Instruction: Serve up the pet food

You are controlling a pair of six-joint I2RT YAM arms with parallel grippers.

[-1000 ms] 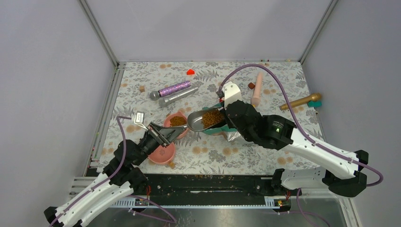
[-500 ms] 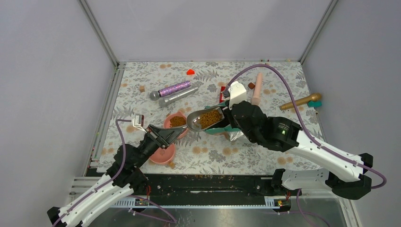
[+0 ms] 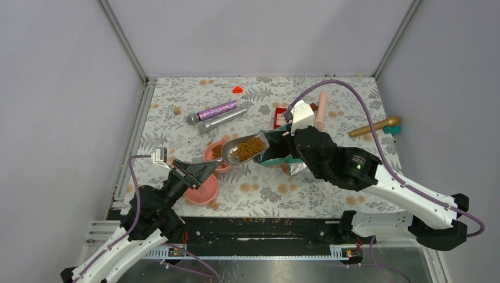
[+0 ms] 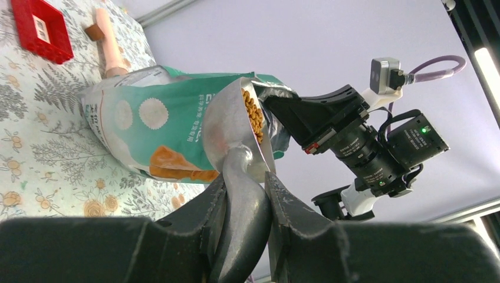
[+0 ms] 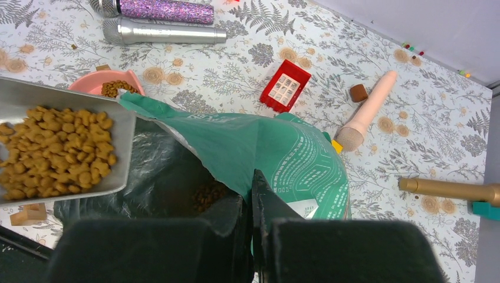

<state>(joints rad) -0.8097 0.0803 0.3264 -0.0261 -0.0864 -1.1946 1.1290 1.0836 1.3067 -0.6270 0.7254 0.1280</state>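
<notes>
left hand [image 4: 244, 191] clamped on scoop [image 3: 242, 150] handle, kibble [image 5: 56, 150] heaped; right hand [image 5: 248, 194] pinching pouch [image 5: 283, 153] rim.

Handle of the scoop [image 5: 59, 97] beyond right wrist view's left edge; pouch [image 5: 277, 153] base probably behind right end effector [image 5: 248, 193].

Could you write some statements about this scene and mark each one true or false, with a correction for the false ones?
1. The left gripper holds the scoop by its handle. True.
2. The scoop is empty. False: it is full of kibble.
3. The right gripper is shut on the edge of the pouch. True.
4. Both pink bowls hold kibble. False: the far bowl does, but the near bowl shows none.
5. The pouch is sealed. False: its mouth is open.
</notes>
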